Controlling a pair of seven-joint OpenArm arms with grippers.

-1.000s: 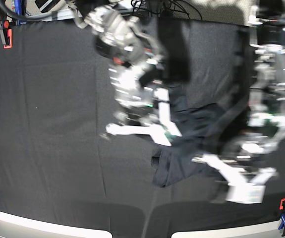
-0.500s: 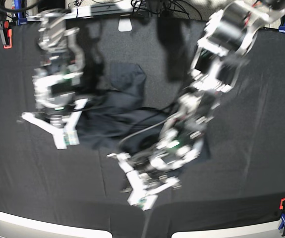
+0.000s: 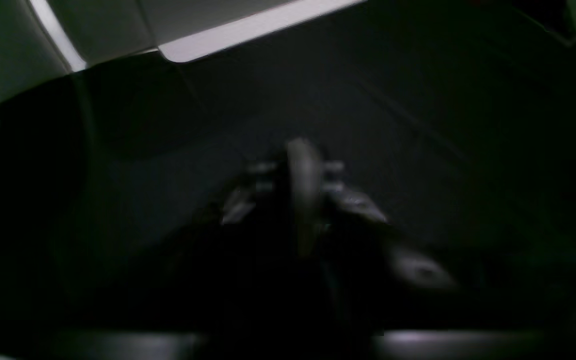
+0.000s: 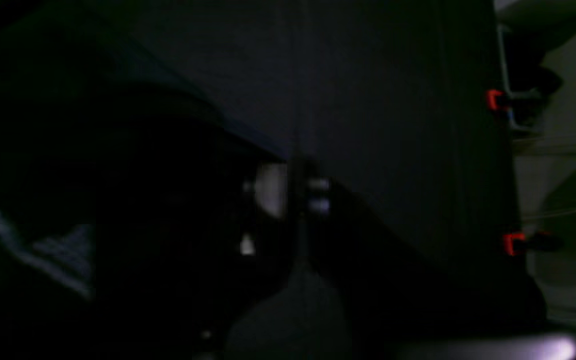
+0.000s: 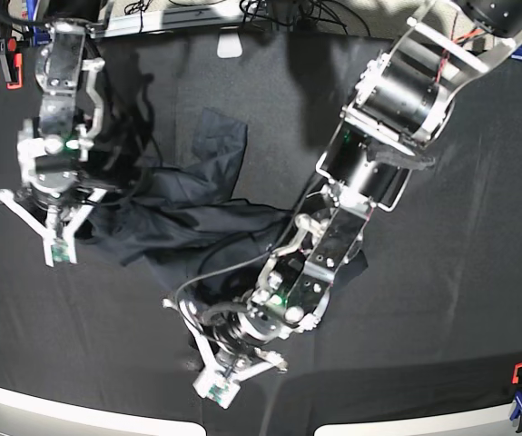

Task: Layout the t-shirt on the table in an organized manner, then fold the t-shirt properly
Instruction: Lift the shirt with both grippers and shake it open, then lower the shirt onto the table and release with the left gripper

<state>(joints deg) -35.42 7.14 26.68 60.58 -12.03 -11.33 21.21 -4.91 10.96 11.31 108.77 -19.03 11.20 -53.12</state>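
Your two wrist views were too dark and blurred to show much: in each, only smeared pale finger shapes against black cloth, so you could not tell from them what either gripper had. From the base view, your left gripper (image 5: 229, 368) hung low near the table's (image 5: 442, 300) front edge, fingers nearly closed, at the near hem of the t-shirt (image 5: 197, 213); whether cloth was pinched there I cannot tell. Your right gripper (image 5: 47, 218) stood nearly closed too, at the shirt's other edge, its hold equally unclear. The t-shirt lay crumpled mid-table, partly hidden under your left arm. Red clamps (image 5: 11, 71) pinned the black cover at the corners; cables (image 5: 279, 11) ran behind the far edge.
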